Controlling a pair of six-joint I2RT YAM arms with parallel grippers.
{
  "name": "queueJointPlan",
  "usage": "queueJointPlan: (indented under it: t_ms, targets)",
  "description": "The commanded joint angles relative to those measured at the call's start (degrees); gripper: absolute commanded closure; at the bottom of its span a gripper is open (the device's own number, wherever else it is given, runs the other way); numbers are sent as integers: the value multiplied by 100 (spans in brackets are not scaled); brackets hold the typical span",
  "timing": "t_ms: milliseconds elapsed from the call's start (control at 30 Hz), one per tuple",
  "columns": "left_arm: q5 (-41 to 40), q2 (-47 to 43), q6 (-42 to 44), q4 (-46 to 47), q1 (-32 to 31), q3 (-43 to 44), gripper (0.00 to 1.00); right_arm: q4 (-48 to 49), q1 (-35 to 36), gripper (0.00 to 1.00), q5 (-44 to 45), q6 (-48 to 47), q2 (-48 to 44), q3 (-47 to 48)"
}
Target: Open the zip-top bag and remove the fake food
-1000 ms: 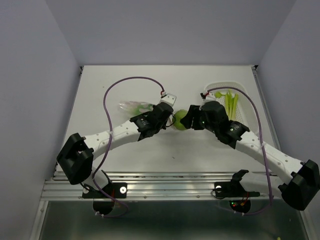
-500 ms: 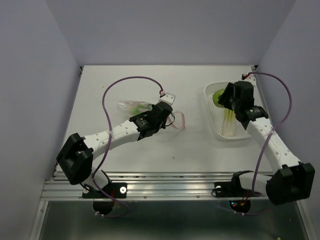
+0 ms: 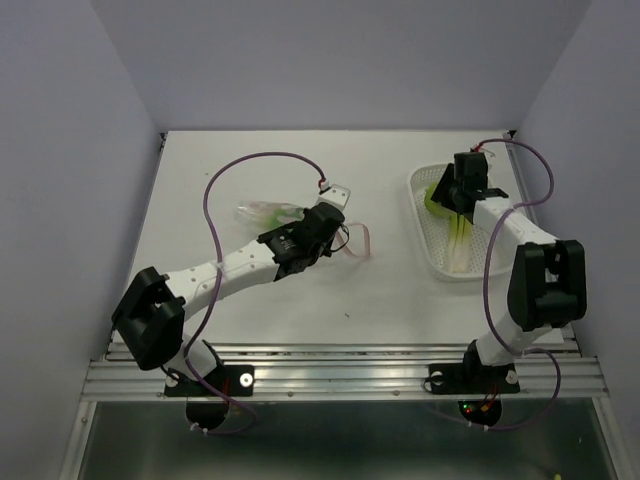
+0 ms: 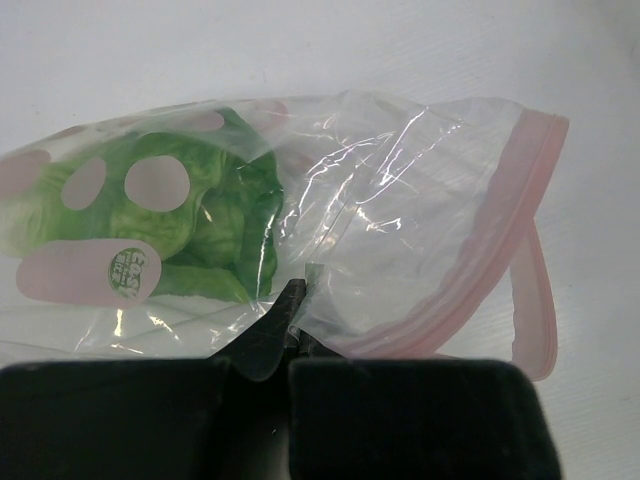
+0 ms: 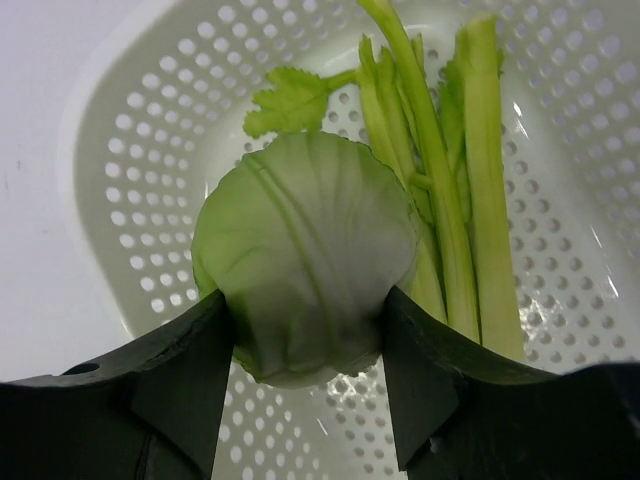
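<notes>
Clear zip-top bag (image 4: pixel 400 190) pinched by left gripper (image 4: pixel 303 292) half-veils green food (image 4: pixel 205 225); right gripper (image 5: pixel 307 305) clasps lettuce ball (image 5: pixel 300 240).

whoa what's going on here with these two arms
The robot is emptying a bag of toy vegetables. The left end effector is shut on the clear plastic of the zip-top bag, whose pink zipper mouth looks open, with a leafy green piece inside it. The right end effector grips a pale green lettuce ball over the white perforated basket, where yellow-green strips already lie.
</notes>
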Motion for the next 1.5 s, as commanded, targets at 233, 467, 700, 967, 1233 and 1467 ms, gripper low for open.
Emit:
queueJointPlan:
  t_ms: [233,467,700,967,1233,1467]
  targets:
    - [-3,-121,-40,193,5,216,100,908,-25,41,-108,-106,744,659]
    - [32,-130,-49,167,5,251,100,864,-25,2,-274,-150,622,624]
    - [32,-148,-75,132,5,242,100,600,-25,0,-362,-203,-274,334]
    - [32,-130,-66,97,5,277,100,450,-25,0,-2407,-247,-1760,-720]
    - [120,-95,-58,105,-4,260,100,1725,466,0,-5320,720,-2726,-2162]
    - [138,-33,-93,79,-57,286,100,2049,1354,0,-4846,1159,-2877,-2452]
